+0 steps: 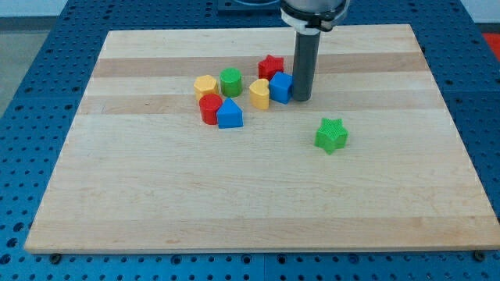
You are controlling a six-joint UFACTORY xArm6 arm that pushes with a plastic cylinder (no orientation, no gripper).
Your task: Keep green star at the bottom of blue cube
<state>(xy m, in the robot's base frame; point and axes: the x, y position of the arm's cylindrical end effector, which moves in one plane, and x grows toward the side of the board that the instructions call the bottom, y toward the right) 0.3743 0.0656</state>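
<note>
The green star-shaped block (331, 134) was seen lying alone on the pale wooden tabletop (234, 203), right of centre, below and to the right of the blue cube (280, 87) and well apart from it. The dark rod's tip (301, 98) was placed against the cube's right side; no jaws are carried. Toward the top edge, a red star (270, 65), yellow heart-like block (259, 94), green cylinder (230, 81), yellow block (205, 85), red block (209, 108) and blue peaked block (230, 115) were clustered.

My tip (301, 98) touches the blue cube (280, 87) on its right; the green star (331, 135) lies apart, lower right of both
</note>
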